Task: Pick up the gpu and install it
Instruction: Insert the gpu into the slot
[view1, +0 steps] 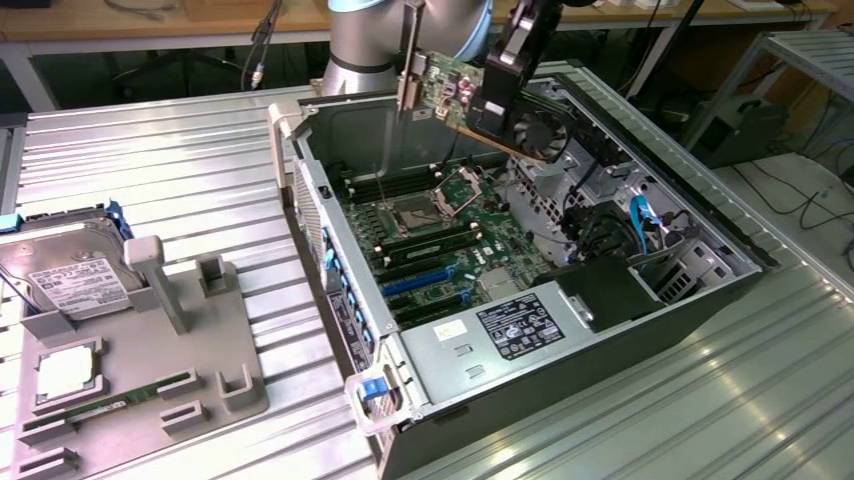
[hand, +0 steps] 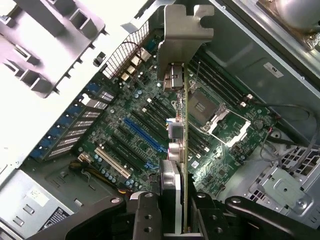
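The gpu (view1: 501, 110), a dark card with a round fan and a silver end bracket, hangs in the air above the open computer case (view1: 441, 370). My gripper (view1: 514, 75) is shut on the card's upper edge. In the wrist view the gpu (hand: 179, 150) runs edge-on between my fingers (hand: 145, 215), its silver bracket pointing away toward the case's rear wall. Below it lies the green motherboard (hand: 150, 125) with blue and white expansion slots (hand: 142, 132) and an open CPU socket (hand: 202, 105). The card is well clear of the board.
A grey parts holder (view1: 147, 340) sits at the exterior view's left with a silver hard drive (view1: 74, 285) and a slim green memory stick (view1: 127, 400). Inside the case are a power supply (view1: 527, 325), blue cables (view1: 641, 225) and memory sticks (view1: 427, 240). The table is ribbed metal.
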